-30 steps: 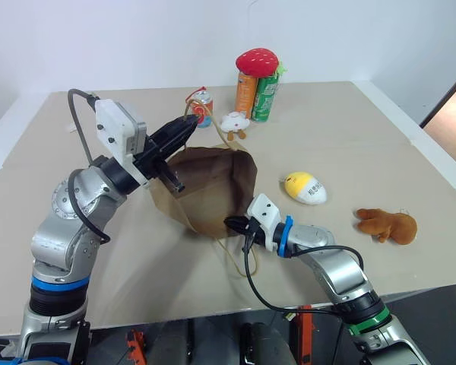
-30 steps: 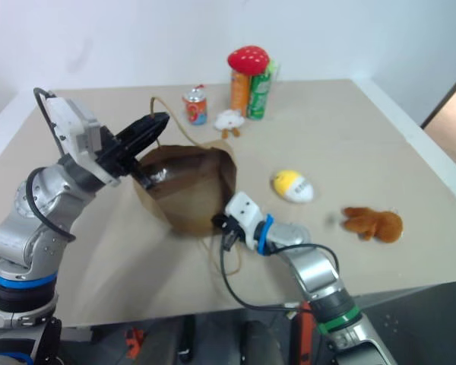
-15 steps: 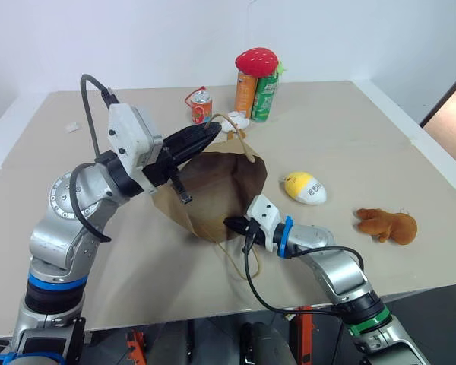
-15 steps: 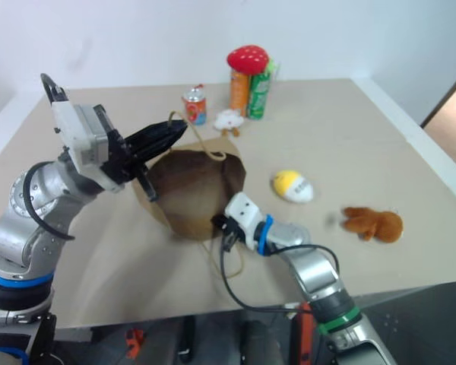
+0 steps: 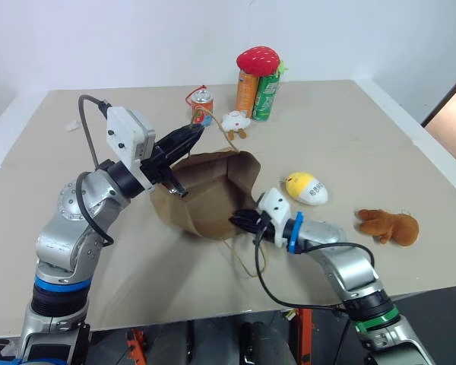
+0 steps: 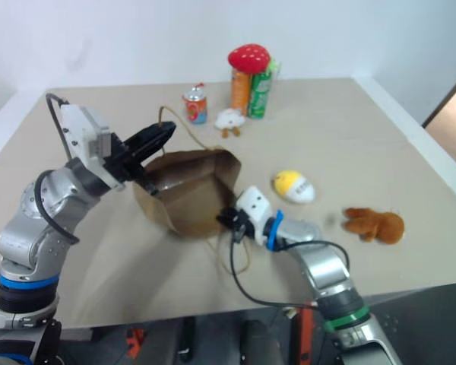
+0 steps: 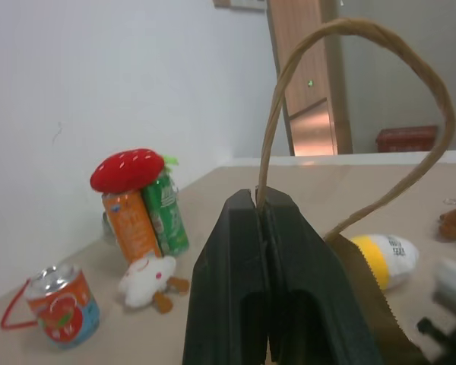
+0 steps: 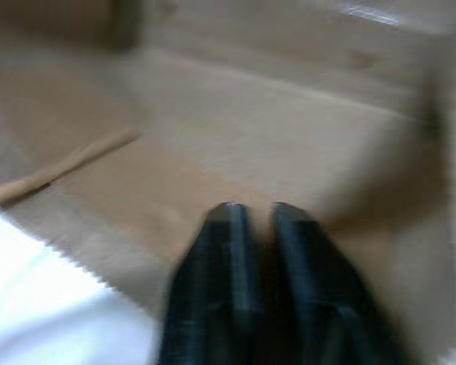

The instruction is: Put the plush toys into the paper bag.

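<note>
1. Right wrist view: the right gripper [image 8: 252, 217] is seen at the near lip of the paper bag [image 5: 205, 194], its fingers slightly parted with nothing visibly pinched.
2. Beyond it, the left gripper [image 7: 260, 205] is clamped on the bag's cord handle [image 7: 349, 30], by which the thin, floppy mouth is held up.
3. No toy can be seen inside the bag.
4. Outward of the right gripper, the egg-shaped plush toy [image 5: 305, 188] and, further out, the brown plush animal [image 5: 387, 225] lie on the table [image 5: 365, 137]; both are judged light and squashy, best pinched across the body.
</note>
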### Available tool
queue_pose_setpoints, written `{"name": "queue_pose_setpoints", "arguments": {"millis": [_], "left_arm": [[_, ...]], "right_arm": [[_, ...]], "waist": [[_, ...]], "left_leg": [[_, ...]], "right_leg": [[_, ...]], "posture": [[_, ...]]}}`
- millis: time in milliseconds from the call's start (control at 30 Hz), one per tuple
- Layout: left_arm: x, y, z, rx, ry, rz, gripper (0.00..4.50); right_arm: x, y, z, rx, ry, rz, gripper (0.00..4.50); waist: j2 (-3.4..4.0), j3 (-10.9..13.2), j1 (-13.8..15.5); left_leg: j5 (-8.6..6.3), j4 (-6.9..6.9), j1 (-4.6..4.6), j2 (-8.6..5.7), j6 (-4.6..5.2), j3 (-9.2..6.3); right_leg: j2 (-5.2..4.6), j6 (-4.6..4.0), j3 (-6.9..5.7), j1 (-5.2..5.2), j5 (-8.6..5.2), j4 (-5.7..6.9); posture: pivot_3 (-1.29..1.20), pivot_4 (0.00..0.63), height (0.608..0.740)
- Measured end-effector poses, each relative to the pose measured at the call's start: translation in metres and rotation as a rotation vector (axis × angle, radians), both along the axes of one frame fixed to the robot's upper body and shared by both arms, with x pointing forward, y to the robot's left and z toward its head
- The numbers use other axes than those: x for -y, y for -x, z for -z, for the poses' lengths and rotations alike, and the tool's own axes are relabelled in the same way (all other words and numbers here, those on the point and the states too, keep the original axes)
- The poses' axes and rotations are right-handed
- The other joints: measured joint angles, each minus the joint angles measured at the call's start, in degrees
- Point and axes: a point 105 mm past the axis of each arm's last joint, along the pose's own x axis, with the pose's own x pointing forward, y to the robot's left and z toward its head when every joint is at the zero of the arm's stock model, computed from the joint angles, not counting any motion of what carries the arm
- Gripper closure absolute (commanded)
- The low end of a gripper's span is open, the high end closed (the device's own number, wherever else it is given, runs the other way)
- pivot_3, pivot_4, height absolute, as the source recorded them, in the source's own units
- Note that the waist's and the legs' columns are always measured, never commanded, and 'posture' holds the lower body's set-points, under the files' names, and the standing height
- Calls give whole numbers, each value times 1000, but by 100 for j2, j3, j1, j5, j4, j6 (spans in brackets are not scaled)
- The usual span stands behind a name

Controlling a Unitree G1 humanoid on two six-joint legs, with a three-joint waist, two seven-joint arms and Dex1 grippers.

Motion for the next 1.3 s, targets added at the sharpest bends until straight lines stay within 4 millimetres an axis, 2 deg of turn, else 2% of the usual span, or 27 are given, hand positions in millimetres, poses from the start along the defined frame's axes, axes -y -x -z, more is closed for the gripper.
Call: {"name": "queue_pose_setpoints", "arguments": {"millis": [33, 100, 133, 167, 200, 233, 267, 333, 367, 433, 467, 500, 633, 667, 800, 867, 900, 967, 1033, 1100, 1133, 1300], "left_arm": [[-1, 0, 6, -13, -9, -7, 4500], [0, 0, 12, -25, -20, -9, 4500], [-1, 0, 13, -26, -25, -7, 4500], [-1, 0, 14, -25, -29, -6, 4500], [0, 1, 15, -25, -32, -5, 4500], [0, 1, 15, -25, -34, -5, 4500], [0, 1, 17, -27, -42, -6, 4500], [0, 1, 17, -27, -46, -3, 4500], [1, 2, 18, -24, -54, 1, 4500], [1, 2, 18, -23, -57, 2, 4500], [2, 2, 18, -19, -61, 5, 4500], [2, 2, 18, -17, -63, 4, 4500], [3, 3, 18, -15, -68, 8, 4500], [4, 3, 18, -13, -68, 9, 4500], [6, 5, 12, 7, -63, 15, 4500], [7, 5, 10, 6, -51, 13, 4500], [7, 5, 10, 6, -51, 13, 4500], [7, 5, 10, -5, -41, 17, 4500], [6, 5, 10, -11, -36, 19, 4500], [6, 6, 10, -11, -35, 20, 4500], [6, 6, 10, -18, -26, 21, 4500], [6, 5, 10, -58, 7, 26, 4500]], "right_arm": [[5, 5, -19, 6, -44, -39, 1834], [13, 10, -44, 25, -92, -69, 1070], [19, 12, -53, 32, -105, -75, 636], [24, 13, -59, 28, -118, -74, 497], [31, 15, -65, 7, -135, -72, 116], [38, 15, -69, -14, -148, -64, 116], [54, 14, -82, -43, -190, -28, 116], [65, 12, -92, -52, -222, -4, 116], [83, 1, -93, -34, -184, 87, 116], [96, -7, -90, -20, -145, 157, 116], [116, -21, -80, 17, -34, 274, 116], [120, -24, -75, 23, 0, 302, 116], [125, -32, -53, 16, 85, 350, 116], [127, -36, -36, 2, 141, 374, 116], [130, -41, -16, -5, 218, 396, 116], [133, -44, -13, 16, 245, 411, 1139], [133, -44, -13, 16, 245, 411, 1350], [133, -44, -13, 27, 249, 409, 2413], [133, -44, -14, 38, 256, 404, 3028], [133, -44, -14, 40, 256, 403, 3316], [133, -44, -14, 44, 258, 399, 3737], [133, -40, -18, 46, 279, 341, 3737]], "waist": [[0, 0, 0], [-3, 2, 2], [-4, 2, 6], [-4, 2, 7], [-6, 3, 11], [-6, 3, 12], [-6, 3, 11], [-7, 4, 10], [-7, 4, 5], [-7, 4, 6], [-7, 4, 6], [-7, 4, 6], [-7, 4, 2], [-7, 4, 3], [-8, 4, 4], [-8, 4, 4], [-8, 4, 3], [-8, 4, 3], [-8, 4, 4], [-8, 4, 4], [-8, 4, 4], [-8, 4, 4]], "left_leg": [[-3, 0, -1, -1, 5, 1], [-6, 0, -3, -3, 3, 0], [-6, -2, -4, -3, 3, -1], [-6, -2, -4, -3, 3, 1], [-8, -2, -6, -3, 1, 0], [-8, -2, -7, -3, 1, 0], [-8, -2, -7, -4, 1, -1], [-8, 0, -7, -5, 1, 0], [-9, 0, -6, -8, 1, 3], [-9, 1, -6, -11, 1, 6], [-9, 1, -6, -13, 1, 8], [-9, 1, -6, -13, 1, 9], [-9, -1, -6, -12, 2, 8], [-4, 0, -8, -13, 10, 12], [-3, 2, -10, -14, 11, 13], [-3, 7, -10, -13, 11, 12], [-3, 7, -10, -13, 11, 12], [-3, 7, -10, -13, 11, 11], [-3, 7, -10, -13, 12, 10], [-3, 7, -10, -13, 12, 11], [-3, 7, -10, -13, 12, 11], [-2, 9, -10, -14, 13, 10]], "right_leg": [[0, 0, 4, -1, 0, 0], [2, 0, 1, -4, 0, 0], [1, -1, 2, -4, -1, 0], [2, -2, -1, -2, -2, 0], [1, -2, -4, -3, -2, -1], [1, -3, -4, -3, -2, -2], [0, -3, 0, -5, -2, -2], [1, -3, -1, -5, -2, -3], [0, -3, -1, -6, -2, -4], [0, -3, -3, -5, -2, -5], [-1, -3, -2, -6, -2, -5], [-1, -3, -2, -6, -2, -5], [2, -3, -2, -6, -2, -5], [6, -1, -4, -5, -1, -5], [6, 1, -4, -4, -1, -5], [6, 2, -4, -1, 1, -5], [6, 2, -4, -1, 1, -5], [8, 2, -5, -1, 1, -4], [8, 2, -5, -1, 1, -4], [8, 2, -4, 0, 1, -4], [8, 3, -4, 0, 1, -4], [9, 4, -4, 2, 2, -4]], "posture": [[0, 150, 740], [0, 150, 740], [0, 150, 740], [0, 150, 740], [0, 150, 740], [0, 150, 740], [0, 150, 740], [0, 150, 740], [0, 150, 740], [0, 150, 740], [0, 150, 740], [0, 150, 740], [0, 150, 740], [0, 150, 740], [0, 150, 740], [0, 150, 740], [0, 150, 740], [0, 150, 740], [0, 150, 740], [0, 150, 740], [0, 150, 740], [0, 150, 740]]}}
